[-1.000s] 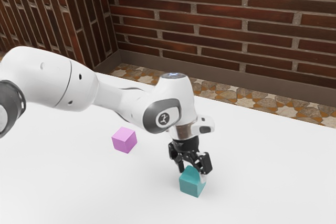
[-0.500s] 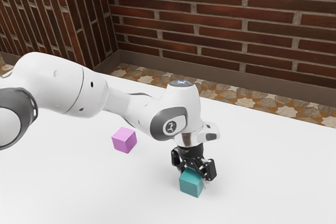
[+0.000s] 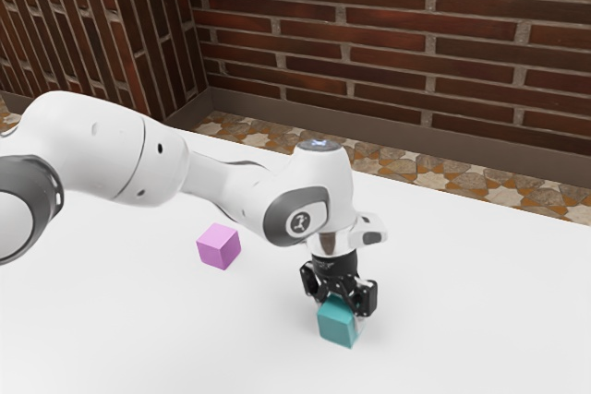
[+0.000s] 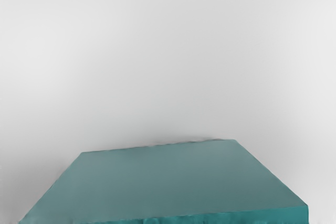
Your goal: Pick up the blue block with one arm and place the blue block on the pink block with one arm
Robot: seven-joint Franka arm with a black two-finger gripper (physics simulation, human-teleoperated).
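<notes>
Gripper [image 3: 343, 304] low over blue block [image 3: 336, 328], jaws spread and straddling its top with no visible pinch, block on table [image 3: 480, 302] directly beneath them, well apart from pink block [image 3: 218, 246], toward the exterior view's right of it.

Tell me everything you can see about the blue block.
The blue block is a small teal-blue cube, plain and matte, with no markings. It sits flat on the white table, an edge turned toward the exterior camera. The open gripper is down over its upper part, one finger on either side. In the wrist view its flat top lies just under the hand. The pink block stands apart from it.
</notes>
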